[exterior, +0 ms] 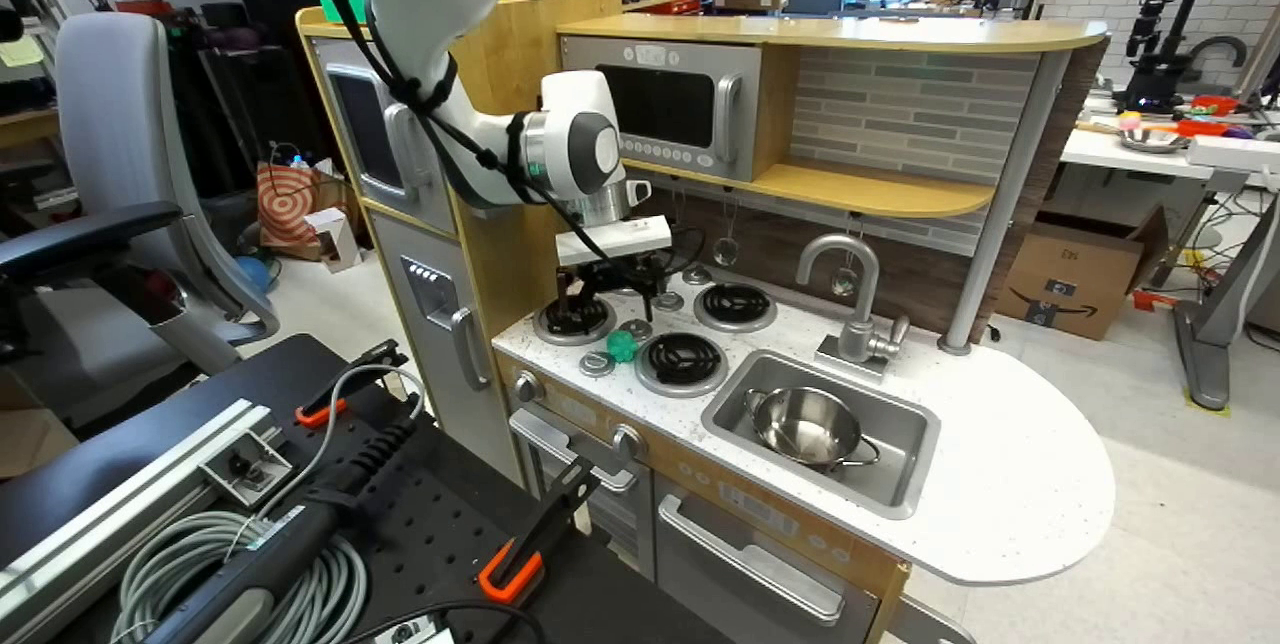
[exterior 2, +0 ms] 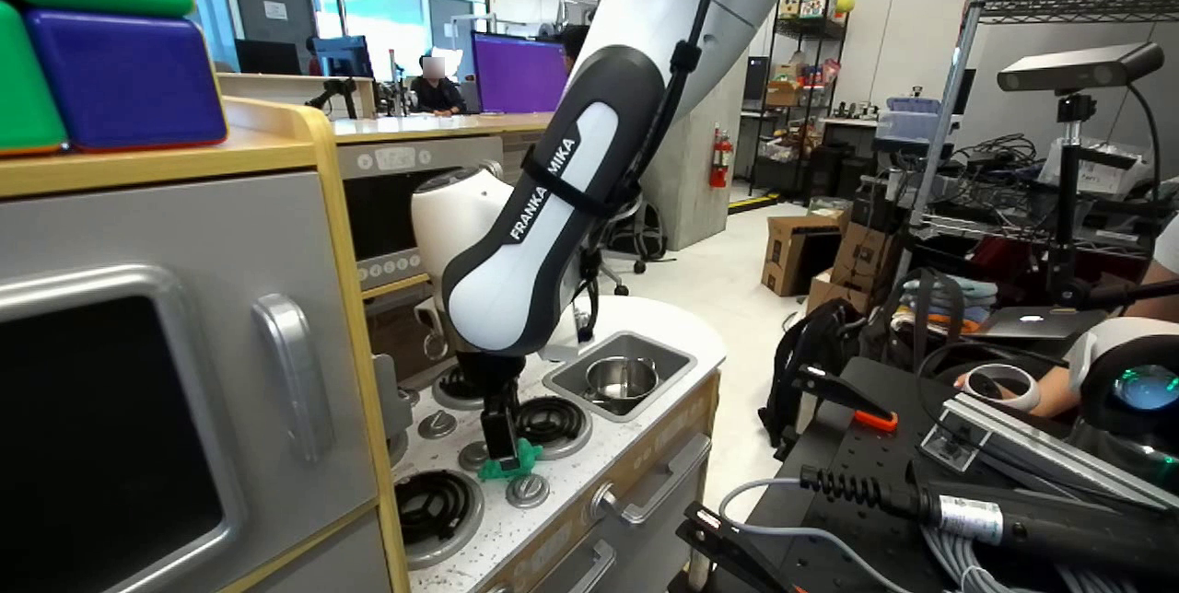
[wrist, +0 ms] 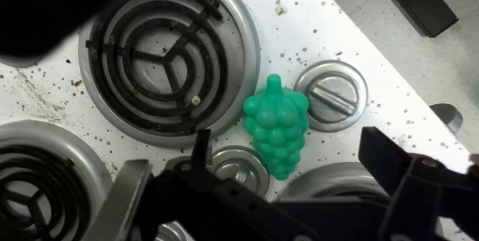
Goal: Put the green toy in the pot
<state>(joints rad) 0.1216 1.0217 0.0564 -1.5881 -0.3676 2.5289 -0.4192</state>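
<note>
Nearest, in the wrist view, the tool (wrist: 286, 142) has its fingers (wrist: 383, 158) spread well apart at 9 and 3 o'clock, gripping nothing. Between them, how far below I cannot tell, shows the lower half of the green toy (wrist: 277, 127), a bunch of grapes lying on the table (wrist: 318, 42). Its long axis runs from stem at 12 o'clock to tip near 6, so the fingers would close across it. Its wider body sits toward 12 o'clock of the fingertips; I judge the tool should reach that way for a fuller grip. A knob (wrist: 332, 96) is just beside the toy at 2 o'clock, a burner (wrist: 164, 59) at 10. Farthest, in an exterior view, the pot (exterior: 806, 426) sits in the sink (exterior: 905, 444), at 4 o'clock from the toy.
</note>
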